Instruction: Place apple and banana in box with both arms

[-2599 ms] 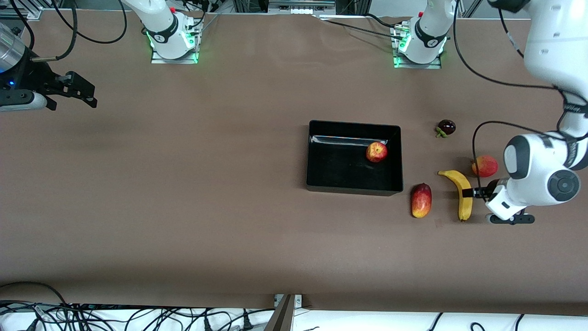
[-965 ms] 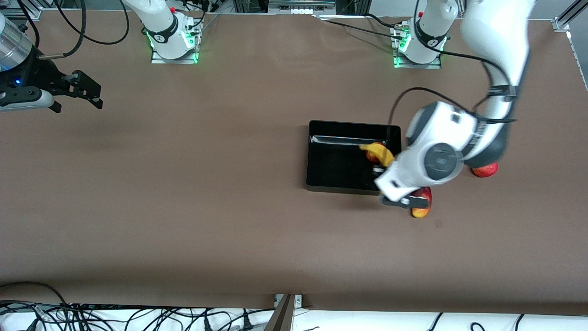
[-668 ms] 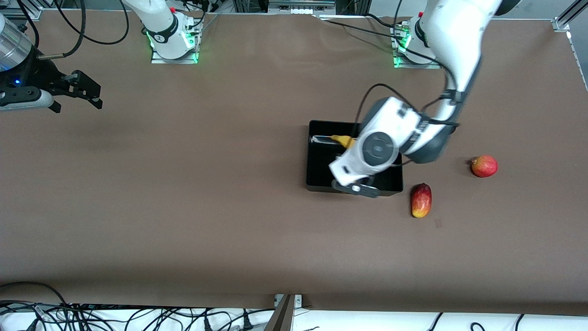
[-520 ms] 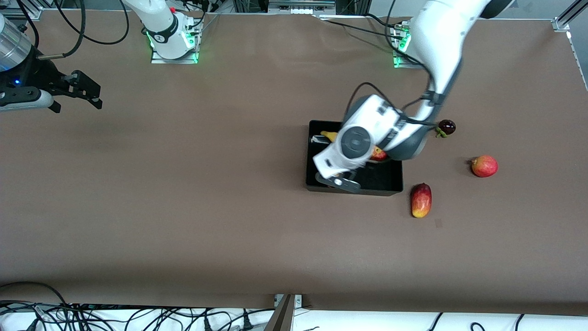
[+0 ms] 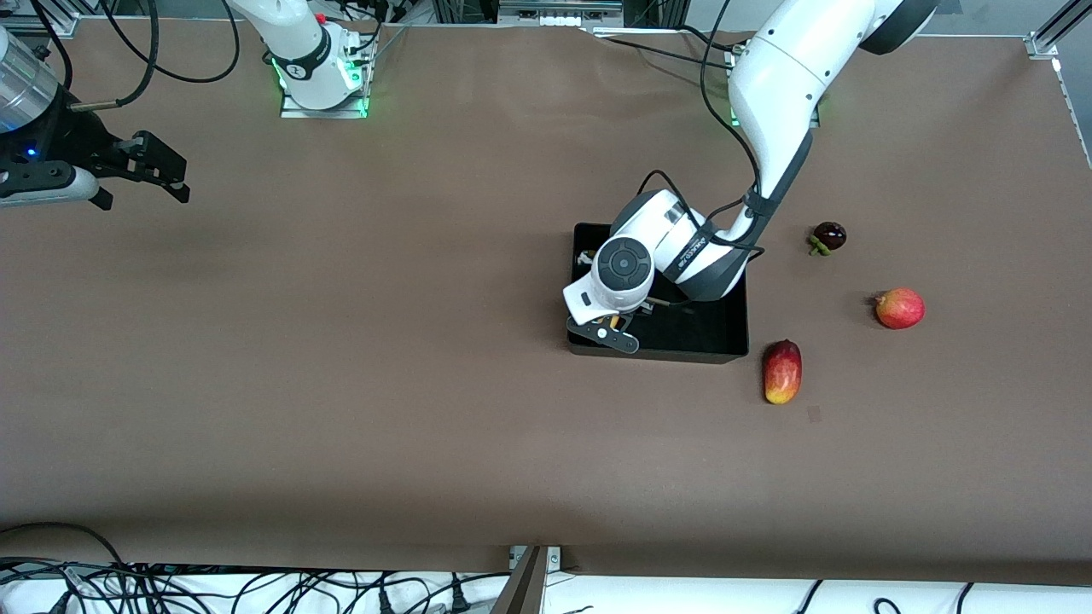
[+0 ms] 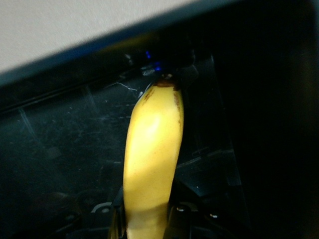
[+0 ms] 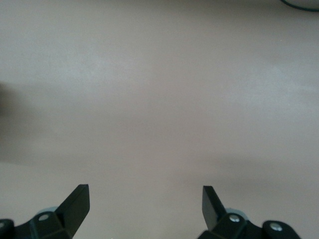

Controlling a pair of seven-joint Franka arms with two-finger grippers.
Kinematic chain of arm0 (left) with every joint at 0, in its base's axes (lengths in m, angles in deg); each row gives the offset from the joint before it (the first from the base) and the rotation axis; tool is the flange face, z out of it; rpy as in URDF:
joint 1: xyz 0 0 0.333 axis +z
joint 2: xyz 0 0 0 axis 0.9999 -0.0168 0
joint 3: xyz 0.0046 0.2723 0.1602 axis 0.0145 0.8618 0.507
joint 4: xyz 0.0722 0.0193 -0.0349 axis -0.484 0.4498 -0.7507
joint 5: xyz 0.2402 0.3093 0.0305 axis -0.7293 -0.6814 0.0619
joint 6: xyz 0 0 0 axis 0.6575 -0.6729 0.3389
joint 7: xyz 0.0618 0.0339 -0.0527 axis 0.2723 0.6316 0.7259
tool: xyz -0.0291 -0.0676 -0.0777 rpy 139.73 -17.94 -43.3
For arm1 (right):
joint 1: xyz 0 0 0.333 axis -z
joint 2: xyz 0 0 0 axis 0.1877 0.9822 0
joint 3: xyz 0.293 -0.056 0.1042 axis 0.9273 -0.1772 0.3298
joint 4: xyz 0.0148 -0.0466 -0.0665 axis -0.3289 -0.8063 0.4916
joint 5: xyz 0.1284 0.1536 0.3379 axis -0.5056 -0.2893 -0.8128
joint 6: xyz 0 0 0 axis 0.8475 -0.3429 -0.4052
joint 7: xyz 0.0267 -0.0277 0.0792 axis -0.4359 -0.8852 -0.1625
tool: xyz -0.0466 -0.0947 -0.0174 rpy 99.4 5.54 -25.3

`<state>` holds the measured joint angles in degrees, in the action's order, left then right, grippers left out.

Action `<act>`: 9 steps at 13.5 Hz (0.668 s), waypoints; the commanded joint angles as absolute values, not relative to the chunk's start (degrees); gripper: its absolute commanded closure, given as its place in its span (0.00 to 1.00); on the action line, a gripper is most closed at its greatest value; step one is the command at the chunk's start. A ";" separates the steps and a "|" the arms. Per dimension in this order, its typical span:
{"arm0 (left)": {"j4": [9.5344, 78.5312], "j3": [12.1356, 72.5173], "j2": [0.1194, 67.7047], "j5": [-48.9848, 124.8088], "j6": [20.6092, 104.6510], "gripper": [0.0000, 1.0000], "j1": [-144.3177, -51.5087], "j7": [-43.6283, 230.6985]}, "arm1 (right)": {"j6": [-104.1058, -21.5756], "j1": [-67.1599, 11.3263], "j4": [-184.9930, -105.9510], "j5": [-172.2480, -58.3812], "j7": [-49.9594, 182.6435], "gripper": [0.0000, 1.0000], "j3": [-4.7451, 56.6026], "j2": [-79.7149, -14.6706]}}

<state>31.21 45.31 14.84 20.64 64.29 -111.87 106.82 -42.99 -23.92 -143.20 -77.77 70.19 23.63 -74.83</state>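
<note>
While our left gripper (image 6: pixel 144 226) was clamped on the banana (image 6: pixel 152 164) low inside the box (image 5: pixel 734 328), our right gripper (image 7: pixel 144 201) waited wide open over bare table (image 5: pixel 341 384) at its own end.

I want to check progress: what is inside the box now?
Inside the box, the banana hangs in the left tool, which is shut on it. The apple cannot be seen; the arm covers that part.
</note>
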 commanded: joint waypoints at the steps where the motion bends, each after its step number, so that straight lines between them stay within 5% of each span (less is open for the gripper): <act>1: 32.04 45.19 16.11 19.60 64.38 0.00 -111.54 109.65 | -42.93 -24.00 -141.90 -77.50 70.14 0.00 23.55 -74.17; 9: 29.23 44.83 30.07 20.31 49.81 0.00 -103.21 113.45 | -42.50 -24.09 -141.90 -77.50 69.97 0.00 23.64 -74.17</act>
<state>28.82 45.58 24.99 20.64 53.57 -106.84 113.75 -43.17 -23.92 -143.20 -77.77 70.19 23.65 -74.77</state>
